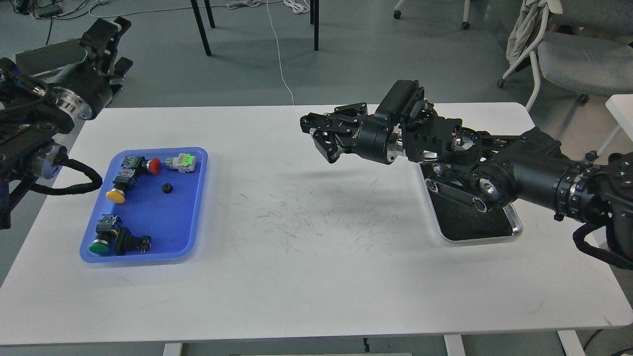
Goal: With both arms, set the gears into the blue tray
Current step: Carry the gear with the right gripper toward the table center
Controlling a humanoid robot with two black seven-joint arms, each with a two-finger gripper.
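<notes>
White table [306, 277], matte top, rounded corners, a patch of fine dark scratches mid-surface. Grey floor behind it with black chair legs [203, 24], a white cable [279, 54] running toward the table edge, and a grey office chair [578, 59] far right. Blue tray [190, 198] sits on the left part of the table: shallow plastic, rounded corners, raised lip. In it, one gear [167, 188], small, black, round, lying flat near the tray's middle, apart from the rest. Around it are push-button switches: red cap [155, 166], yellow cap [116, 197], green cap [99, 247], plus a grey one with a light-green top [182, 162] and a black body [132, 242] just beside the green one. Steel tray [514, 228] on the right, shiny rim, black lining, largely hidden by our right arm. We only see that one gear; whether the right gripper [321, 136] carries a second we cannot tell, its tips are dark and seen at an angle. Its fingers are drawn near each other, pointing left and slightly down, above the table between the two trays, arm stretched nearly level from the right edge. Left gripper [106, 37] is raised off the far-left corner of the table, pointing up and away, over the floor; fingers wide open.
</notes>
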